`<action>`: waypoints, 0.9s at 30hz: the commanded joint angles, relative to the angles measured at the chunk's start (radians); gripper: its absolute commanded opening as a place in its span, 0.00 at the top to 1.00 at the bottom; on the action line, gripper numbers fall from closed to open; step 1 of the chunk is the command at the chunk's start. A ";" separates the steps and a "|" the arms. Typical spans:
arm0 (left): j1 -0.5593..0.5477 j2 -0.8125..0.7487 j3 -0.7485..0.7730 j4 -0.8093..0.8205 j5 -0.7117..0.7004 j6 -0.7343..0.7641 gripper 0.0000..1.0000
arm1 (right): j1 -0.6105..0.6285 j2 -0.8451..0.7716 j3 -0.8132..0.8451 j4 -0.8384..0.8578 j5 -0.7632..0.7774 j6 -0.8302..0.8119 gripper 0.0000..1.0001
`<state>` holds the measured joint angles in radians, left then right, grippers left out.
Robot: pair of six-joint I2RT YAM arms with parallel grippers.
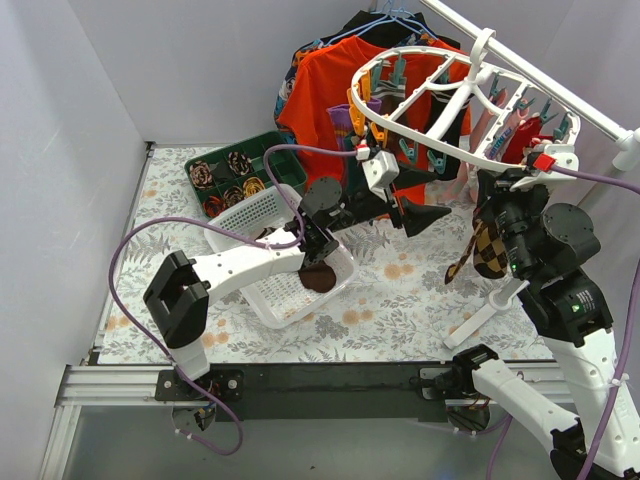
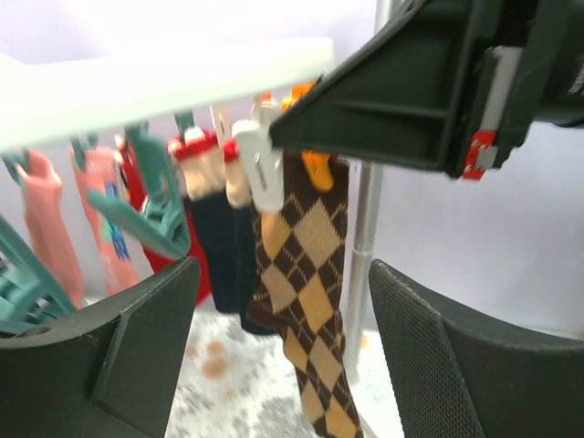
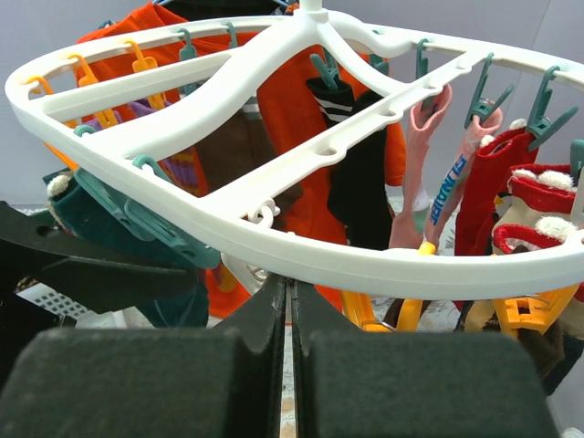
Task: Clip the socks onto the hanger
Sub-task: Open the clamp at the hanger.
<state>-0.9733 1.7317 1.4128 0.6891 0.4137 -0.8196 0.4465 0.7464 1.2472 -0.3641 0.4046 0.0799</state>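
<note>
**Right arm is working at the rim while the argyle sock is hanging by its cuff**

The argyle sock (image 2: 306, 301) is hanging below the near edge of the white drying hanger (image 3: 274, 233). Its top is sitting at a white clip (image 2: 260, 169) and an orange clip (image 2: 316, 170). Which of the two is actually biting the cuff is not showing clearly.

The right gripper (image 3: 288, 297) is reaching up just under the rim with its fingers pressed together. Nothing is showing between them in its own wrist view, and whether they are pinching a bit of cuff cannot be told. The left gripper (image 1: 422, 215) is hovering near the sock with its fingers spread wide, grasping nothing, and the sock is hanging just beyond it.

Judging by this, the step in hand is seating this sock in a clip. To do it well, the cuff should be going deep between the clip's teeth, not only at their tips, with the sock's weight hanging straight down. The free arm should be steadying the rim, since the hanger looks likely to swing when pushed. Crowded neighbouring clips and socks are making snagging a risk.

Another dark brown sock (image 1: 318, 279), or so it appears, is waiting in the white basket (image 1: 262, 215).
</note>
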 commanded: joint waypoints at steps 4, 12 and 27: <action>-0.059 0.041 0.023 0.112 -0.139 0.201 0.28 | 0.001 -0.010 0.037 0.028 -0.030 0.037 0.99; -0.065 0.120 0.118 0.092 -0.187 0.194 0.31 | 0.003 -0.015 0.035 0.028 -0.062 0.047 0.99; -0.065 0.181 0.256 0.041 -0.208 0.157 0.61 | 0.003 -0.025 0.029 0.028 -0.087 0.057 0.99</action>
<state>-1.0397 1.9099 1.6329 0.7406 0.2211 -0.6609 0.4465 0.7319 1.2472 -0.3649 0.3298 0.1287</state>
